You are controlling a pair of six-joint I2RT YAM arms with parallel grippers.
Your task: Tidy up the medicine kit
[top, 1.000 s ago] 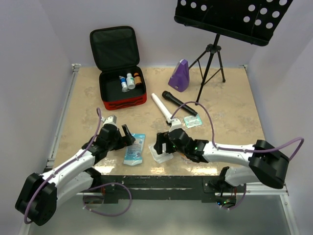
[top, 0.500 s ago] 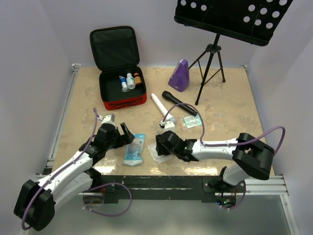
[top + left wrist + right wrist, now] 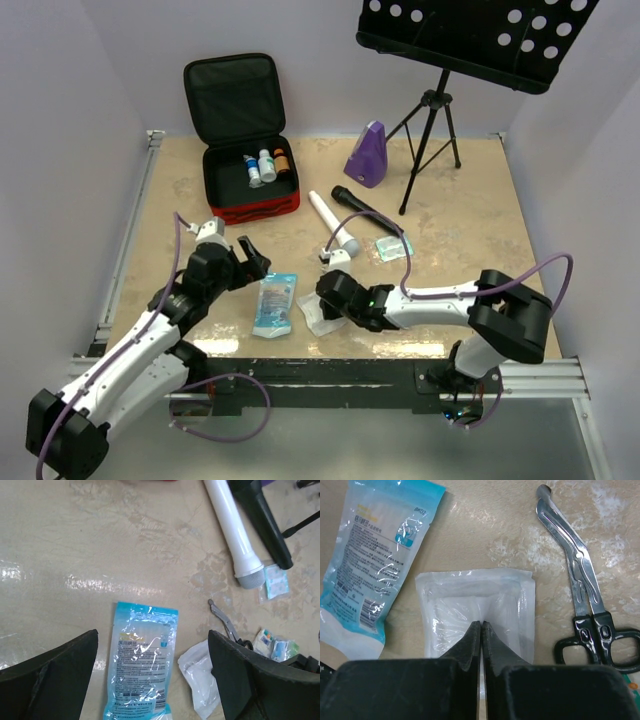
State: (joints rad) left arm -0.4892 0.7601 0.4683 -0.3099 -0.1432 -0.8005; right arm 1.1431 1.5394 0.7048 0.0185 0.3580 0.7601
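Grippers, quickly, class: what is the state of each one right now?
Left gripper: open, holding nothing, above the blue packet.
Right gripper: closed, pinching the clear packet.

ROBOTICS TEST BENCH, rather than a home or clinic: bare pale walls (image 3: pixel 60 150) box in a beige marbled table (image 3: pixel 470 200) edged with metal rails (image 3: pixel 122 250), with two cabled arms (image 3: pixel 440 298) bolted at its near edge. Far beyond the right gripper (image 3: pixel 322 305) stand a black music stand (image 3: pixel 480 35) and a purple metronome (image 3: pixel 368 155); ahead of the left gripper (image 3: pixel 252 258), a red medicine kit (image 3: pixel 255 210) lies open.
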